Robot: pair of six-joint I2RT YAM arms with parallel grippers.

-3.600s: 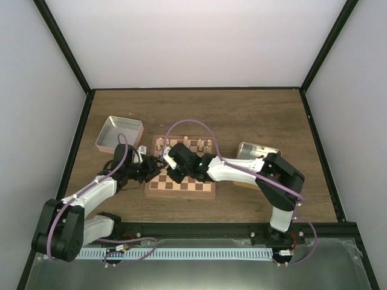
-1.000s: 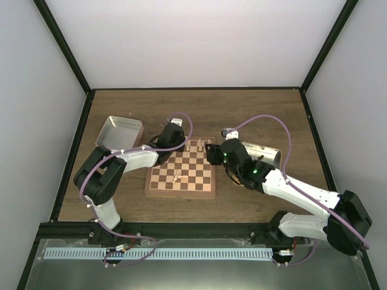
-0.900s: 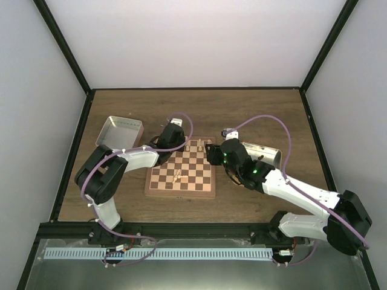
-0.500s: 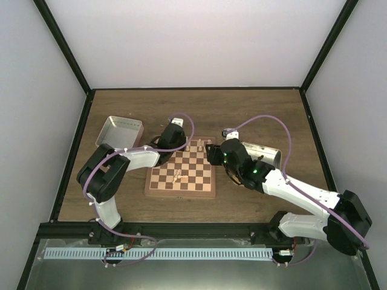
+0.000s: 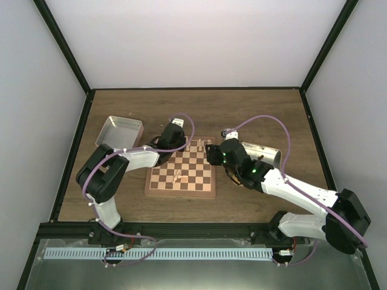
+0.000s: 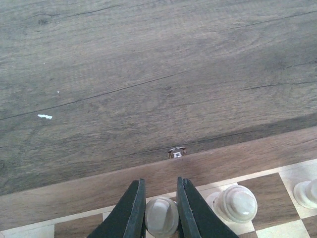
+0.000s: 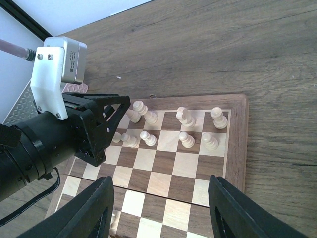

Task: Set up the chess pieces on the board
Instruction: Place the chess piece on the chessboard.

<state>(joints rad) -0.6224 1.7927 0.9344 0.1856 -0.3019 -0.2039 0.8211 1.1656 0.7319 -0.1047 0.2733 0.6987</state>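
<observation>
Status: left claw (image 6: 160, 196) pinched on chess piece (image 6: 161, 218) at far row of board (image 6: 74, 196); right claw (image 7: 158, 215) wide open, empty. Likely light, stiff, smooth wood, tips easily; best gripped mid-body, gently.

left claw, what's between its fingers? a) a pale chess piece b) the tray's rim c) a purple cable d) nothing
a: in the left wrist view the left claw has its dark fingers shut on a pale chess piece standing in the edge row of the board.
</observation>
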